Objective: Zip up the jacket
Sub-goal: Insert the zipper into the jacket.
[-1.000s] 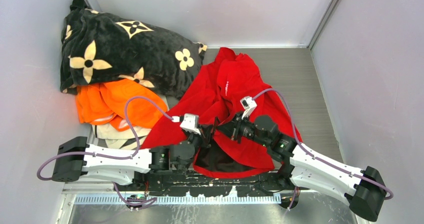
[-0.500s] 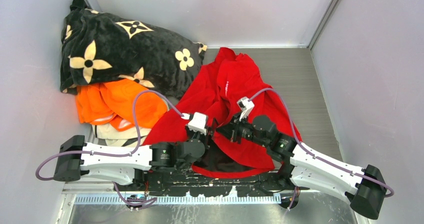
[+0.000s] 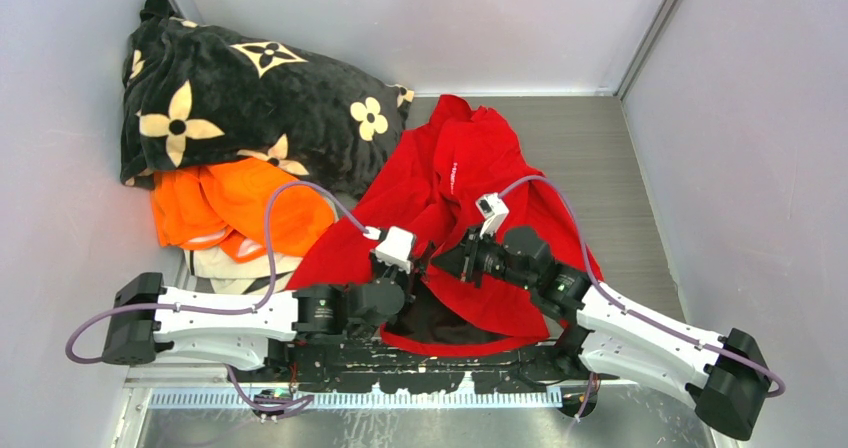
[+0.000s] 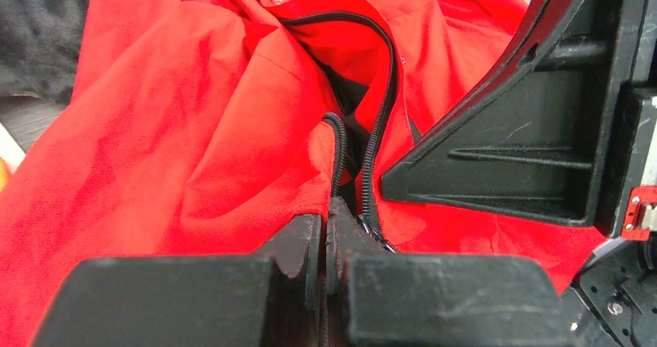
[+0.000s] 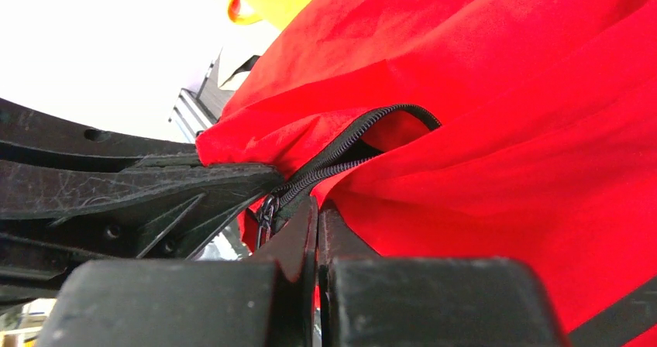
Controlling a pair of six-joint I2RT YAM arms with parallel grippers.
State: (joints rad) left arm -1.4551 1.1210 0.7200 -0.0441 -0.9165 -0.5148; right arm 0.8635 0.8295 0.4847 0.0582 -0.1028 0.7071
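The red jacket point(image 3: 470, 158) lies crumpled mid-table with its front open at the near hem, showing dark lining point(image 3: 430, 318). My left gripper point(image 3: 418, 261) and right gripper point(image 3: 441, 259) meet tip to tip at that hem. In the left wrist view the left gripper point(image 4: 326, 221) is shut on the end of one black zip row point(image 4: 338, 153). The other zip row point(image 4: 381, 107) runs beside it. In the right wrist view the right gripper point(image 5: 318, 207) is shut on the jacket's edge just below the zip point(image 5: 349, 149). A small metal slider point(image 5: 267, 207) hangs beside its jaws.
A black flower-patterned blanket point(image 3: 240, 88) is piled at the back left, with an orange garment point(image 3: 230, 208) and pale cloth point(image 3: 235, 268) under its near side. Grey walls close in the table on three sides. Bare tabletop point(image 3: 620, 178) shows right of the jacket.
My left gripper has turned a little but barely moved from its place. The right gripper has barely moved. Both have stayed shut.
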